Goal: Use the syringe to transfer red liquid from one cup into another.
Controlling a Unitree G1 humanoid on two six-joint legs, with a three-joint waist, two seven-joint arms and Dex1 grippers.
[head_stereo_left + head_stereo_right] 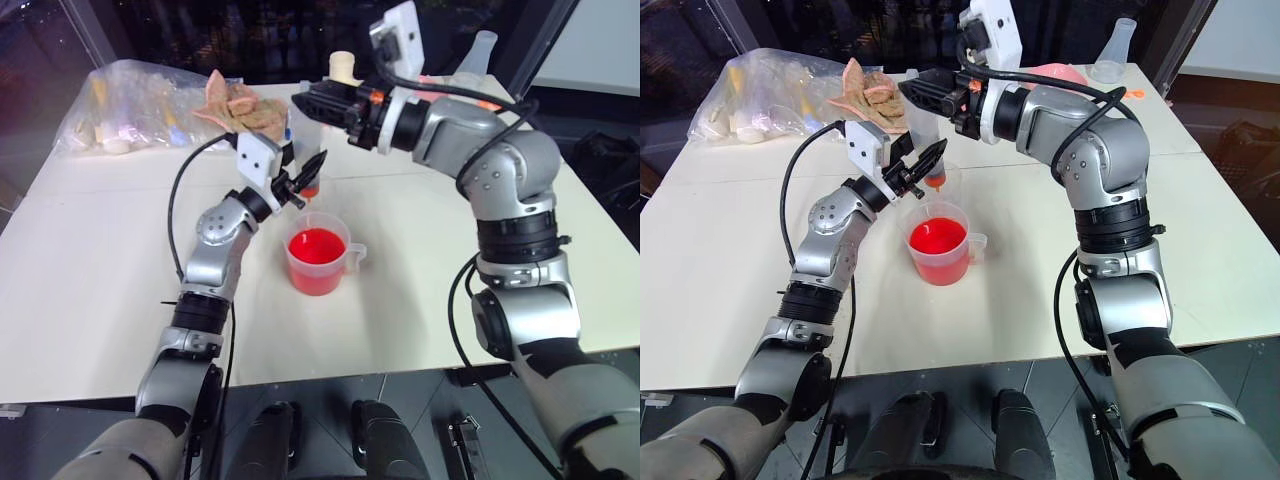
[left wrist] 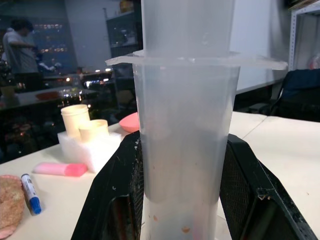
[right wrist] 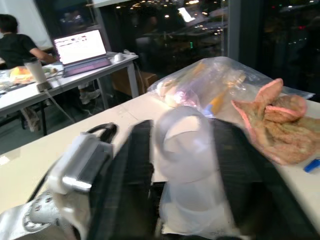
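The syringe (image 1: 306, 140) stands upright above the table, its orange tip (image 1: 937, 183) pointing down just above the rim of one cup (image 1: 320, 262). My left gripper (image 1: 308, 172) is shut on the clear barrel (image 2: 185, 125), one black finger (image 2: 115, 195) on each side. From the right, my right gripper (image 1: 305, 100) closes on the plunger's top (image 3: 182, 150). That cup is translucent with a side handle and holds red liquid (image 1: 316, 246). Two cream cups stand farther back.
A plastic bag of supplies (image 1: 130, 105) and a pink-brown cloth (image 1: 240, 105) lie at the back left. A clear flask (image 1: 480, 55) and a pink bowl (image 1: 1050, 72) stand at the back right. A blue pen (image 2: 30, 192) lies nearby. A person (image 3: 15, 45) sits far behind.
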